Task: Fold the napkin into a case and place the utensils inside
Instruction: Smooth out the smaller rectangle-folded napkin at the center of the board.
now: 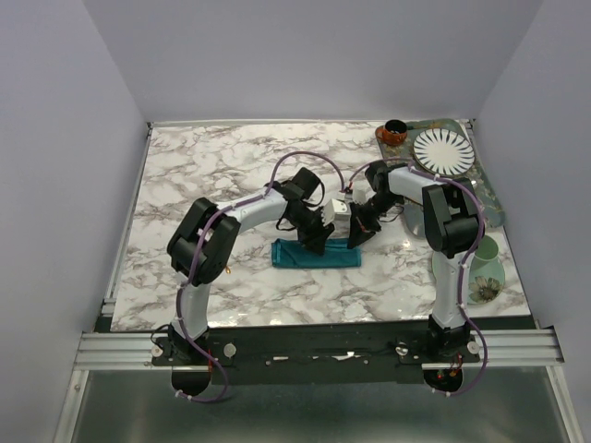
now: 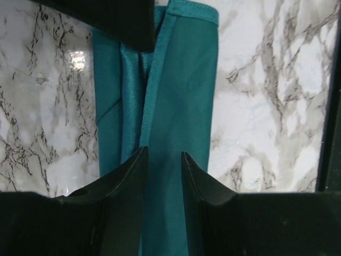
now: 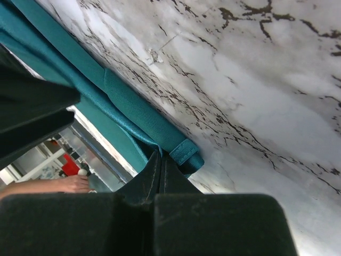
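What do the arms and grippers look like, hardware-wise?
Same on left arm and right arm: pale grey links, bulky black joint housings, purple cables looped alongside. Matte black left gripper and right gripper, two tapered fingers each. No markings visible.

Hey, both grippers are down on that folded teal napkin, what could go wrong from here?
The right gripper is shut at the end corner of the napkin; pulling away could drag the folds open. The left gripper hangs part open over the fold, so closing might bunch the layers. The two grippers sit close together and could bump.
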Tool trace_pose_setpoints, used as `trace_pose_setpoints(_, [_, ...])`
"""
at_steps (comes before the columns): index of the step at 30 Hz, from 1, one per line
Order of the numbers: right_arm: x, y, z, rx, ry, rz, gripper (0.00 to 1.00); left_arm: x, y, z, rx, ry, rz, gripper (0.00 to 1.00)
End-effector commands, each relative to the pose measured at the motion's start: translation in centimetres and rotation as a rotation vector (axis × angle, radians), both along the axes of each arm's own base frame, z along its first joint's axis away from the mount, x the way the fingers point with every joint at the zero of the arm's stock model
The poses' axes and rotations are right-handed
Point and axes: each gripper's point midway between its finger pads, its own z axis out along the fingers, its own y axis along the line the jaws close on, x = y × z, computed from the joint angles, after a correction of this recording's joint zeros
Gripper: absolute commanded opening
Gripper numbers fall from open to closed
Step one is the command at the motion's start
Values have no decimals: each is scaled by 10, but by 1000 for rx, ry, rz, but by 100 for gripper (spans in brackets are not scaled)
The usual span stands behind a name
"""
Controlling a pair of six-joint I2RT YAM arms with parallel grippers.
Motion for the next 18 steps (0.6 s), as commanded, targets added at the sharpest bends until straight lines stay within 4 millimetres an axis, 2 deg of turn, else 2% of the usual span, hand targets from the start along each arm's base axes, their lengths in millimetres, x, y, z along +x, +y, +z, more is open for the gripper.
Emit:
trace_pose_setpoints(1, [-4, 6, -1, 22, 45, -10, 0, 20, 0, -11, 39, -79, -17, 40])
trace_pose_setpoints(4, [-4, 6, 0, 23, 45, -10, 1, 18, 5, -18, 64, -77, -32, 37])
trace_pose_setpoints(9, [-5, 8, 1, 31, 56, -11, 1, 19, 7, -17, 78, -78, -26, 32])
trace_pose_setpoints(18, [-6, 10, 13, 57, 66, -14, 24, 22, 18, -22, 159, -71, 6, 15])
